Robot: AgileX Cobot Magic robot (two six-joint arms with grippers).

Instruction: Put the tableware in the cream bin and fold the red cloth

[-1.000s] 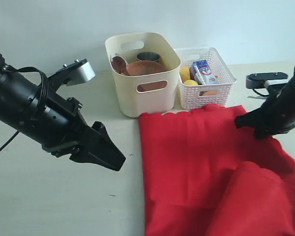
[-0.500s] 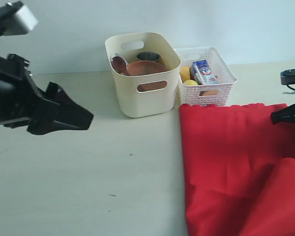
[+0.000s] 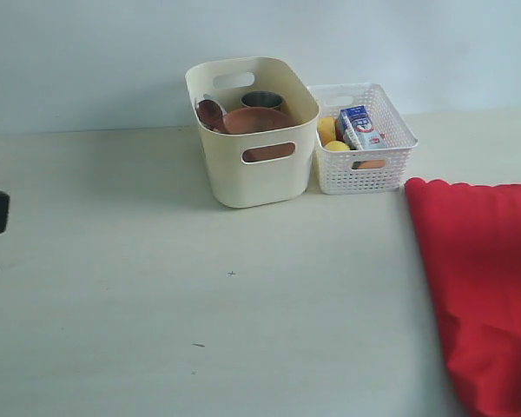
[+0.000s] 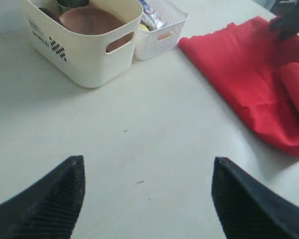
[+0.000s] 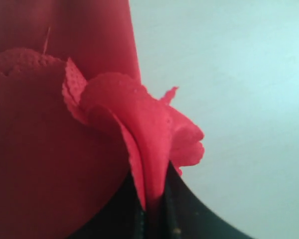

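Where pinched in the right gripper point(image 5: 152, 211), bunches into a ruffled fold: large bright red cloth point(image 5: 40, 164) with scalloped edge, clamped tight between shut black jaws. Lies otherwise on the right side of the pale tabletop point(image 3: 200, 304) in the exterior view, partly doubled over on itself. Sits near a low white lattice-walled basket point(image 3: 365, 169) holding a blue-and-white milk carton point(image 3: 359, 126) and a yellow lemon point(image 3: 327, 129). Right beside that, holds tableware: tall cream plastic bin point(image 3: 260, 178) with oval handle cutouts, containing a round brown wooden plate point(image 3: 256, 120), steel cup point(image 3: 262, 100) and brown wooden spoon point(image 3: 210, 113). Well apart from the cloth, hovers over bare tabletop: left gripper point(image 4: 147, 164), ribbed black fingers point(image 4: 50, 204) spread wide, grasping nothing.
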